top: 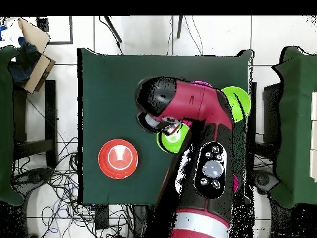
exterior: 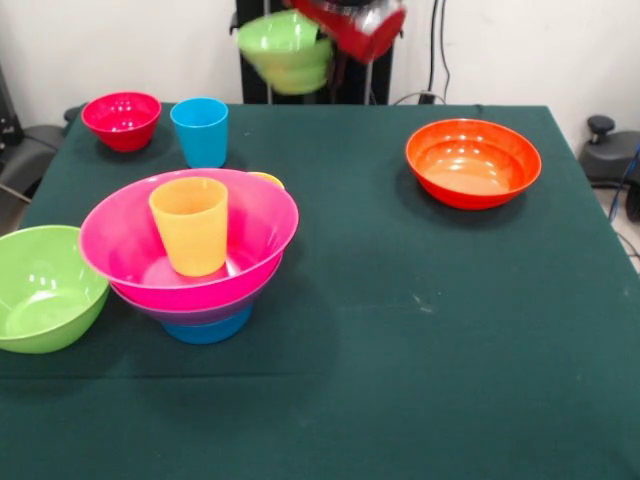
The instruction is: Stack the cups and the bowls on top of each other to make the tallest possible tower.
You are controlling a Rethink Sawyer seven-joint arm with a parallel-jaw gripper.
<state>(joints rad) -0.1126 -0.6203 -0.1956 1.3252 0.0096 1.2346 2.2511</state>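
My gripper (exterior: 335, 42) is high above the middle of the table, shut on the rim of the small green bowl (exterior: 287, 52), which hangs tilted and blurred. In the overhead view the gripper (top: 166, 129) holds that bowl (top: 174, 139) under the arm. The tower (exterior: 190, 260) stands at front left: the mid blue bowl (exterior: 207, 328) at the bottom, the purple bowl (exterior: 190, 308) on it, and the big pink bowl (exterior: 250, 235) on top, with the orange-yellow cup (exterior: 190, 226) upright inside. A pale yellow cup (exterior: 266, 180) peeks out behind the pink bowl.
The sky blue cup (exterior: 200, 131) and small red bowl (exterior: 122, 120) stand at the far left. The big lime green bowl (exterior: 40, 288) sits at the left edge, beside the tower. The orange bowl (exterior: 472, 162) sits alone at the far right, and also shows in the overhead view (top: 117, 158).
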